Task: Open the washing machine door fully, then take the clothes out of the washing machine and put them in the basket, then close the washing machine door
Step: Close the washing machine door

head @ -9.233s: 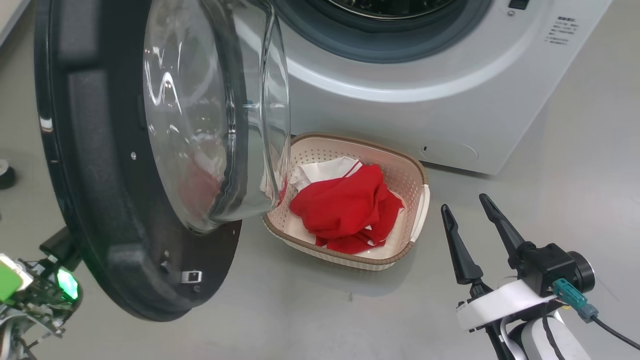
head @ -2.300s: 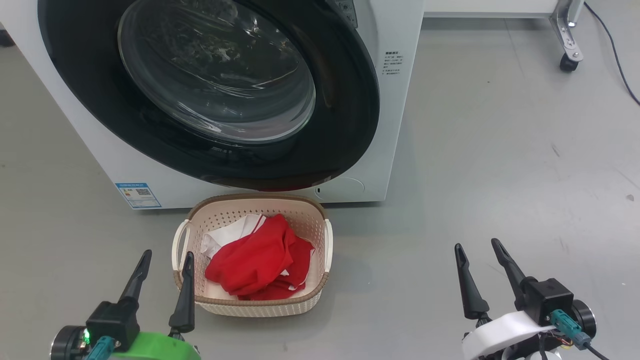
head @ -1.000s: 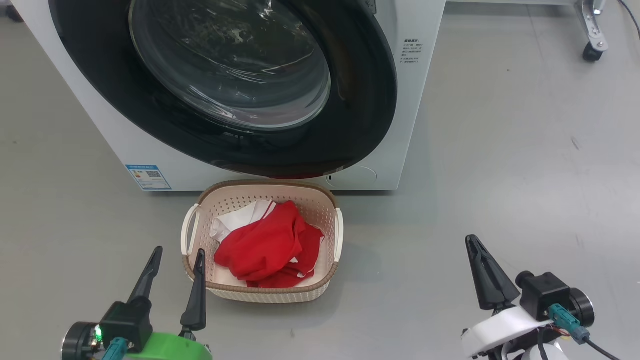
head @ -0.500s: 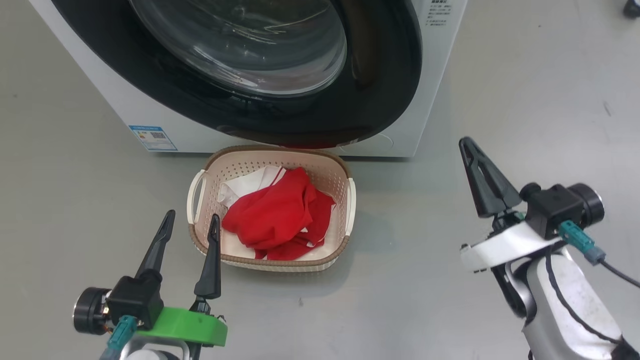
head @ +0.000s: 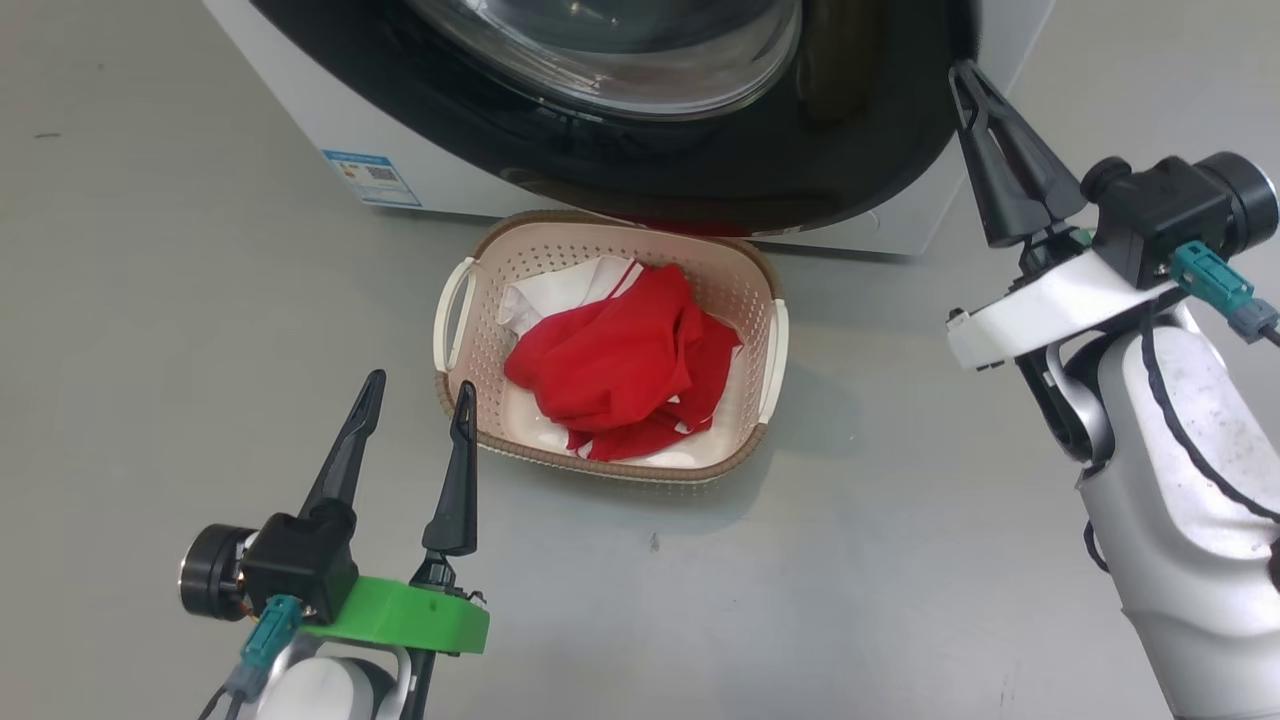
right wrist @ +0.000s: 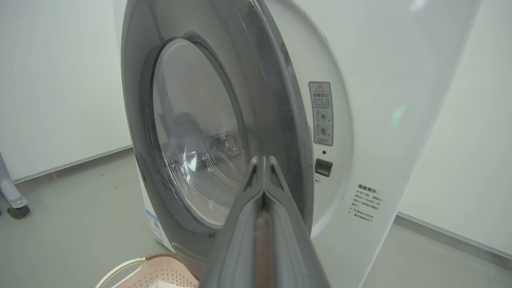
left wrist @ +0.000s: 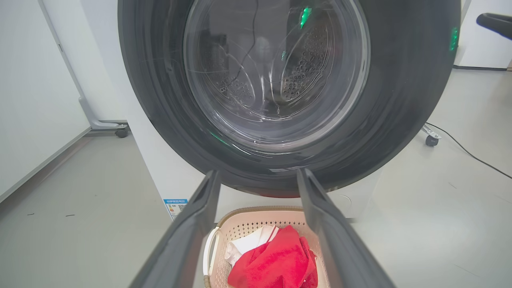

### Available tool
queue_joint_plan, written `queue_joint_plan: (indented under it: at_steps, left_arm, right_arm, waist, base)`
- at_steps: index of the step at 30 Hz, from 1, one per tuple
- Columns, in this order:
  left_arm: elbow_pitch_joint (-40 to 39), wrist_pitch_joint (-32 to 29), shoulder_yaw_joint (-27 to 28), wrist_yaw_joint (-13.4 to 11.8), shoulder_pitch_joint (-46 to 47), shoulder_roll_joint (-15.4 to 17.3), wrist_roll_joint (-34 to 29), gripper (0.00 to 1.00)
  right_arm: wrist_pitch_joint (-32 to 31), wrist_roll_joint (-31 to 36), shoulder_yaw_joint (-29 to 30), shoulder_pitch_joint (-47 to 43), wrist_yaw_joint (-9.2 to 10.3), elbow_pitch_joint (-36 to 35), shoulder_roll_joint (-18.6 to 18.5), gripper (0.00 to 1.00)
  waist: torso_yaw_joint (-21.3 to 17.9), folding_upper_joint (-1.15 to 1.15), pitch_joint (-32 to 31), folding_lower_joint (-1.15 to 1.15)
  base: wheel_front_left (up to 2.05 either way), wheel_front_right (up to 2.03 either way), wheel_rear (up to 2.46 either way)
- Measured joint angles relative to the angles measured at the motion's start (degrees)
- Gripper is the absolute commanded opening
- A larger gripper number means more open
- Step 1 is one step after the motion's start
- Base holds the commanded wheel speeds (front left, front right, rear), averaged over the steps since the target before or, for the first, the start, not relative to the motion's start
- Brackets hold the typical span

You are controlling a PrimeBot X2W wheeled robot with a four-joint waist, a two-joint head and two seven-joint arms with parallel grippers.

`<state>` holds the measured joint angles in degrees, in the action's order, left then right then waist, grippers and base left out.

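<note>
1. Washer [head: 330, 100]: the door [head: 700, 170] stands slightly off the front at its latch side, with open floor [head: 900, 500] on both sides.
2. Basket [head: 600, 222] sits just under the door's lower edge, clothes [head: 625, 365] inside it.
3. Right gripper [head: 962, 68] is pinched together and empty, its tips at the door's right rim; contact unclear.
4. Left gripper [head: 420, 382] is spread wide and empty, near the basket's corner.
5. Blue label [head: 372, 178] and warning sticker [right wrist: 321, 114]: print too small to read.
</note>
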<state>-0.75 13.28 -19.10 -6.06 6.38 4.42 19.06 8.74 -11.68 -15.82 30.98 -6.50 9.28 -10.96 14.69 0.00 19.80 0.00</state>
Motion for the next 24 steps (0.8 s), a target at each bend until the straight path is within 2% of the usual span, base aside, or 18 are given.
queue_joint_plan:
  at_steps: [11, 24]
  left_arm:
    - [1.4, 0.5, -0.3, 0.3, 1.0, -0.6, 0.0, 1.00]
    - [2.1, 0.9, -0.4, 0.3, 2.4, -1.3, 0.0, 1.00]
  right_arm:
    - [-1.3, -2.2, -0.7, 7.5, -0.47, 4.0, -0.7, 0.00]
    - [-1.4, -4.0, -0.5, 13.4, -0.71, 8.5, -1.1, 0.00]
  waist:
    - [3.9, 0.00, 2.6, 0.00]
    - [4.7, 0.00, 4.3, 0.00]
  base:
    - [0.00, 0.00, 0.00]
    - [0.00, 0.00, 0.00]
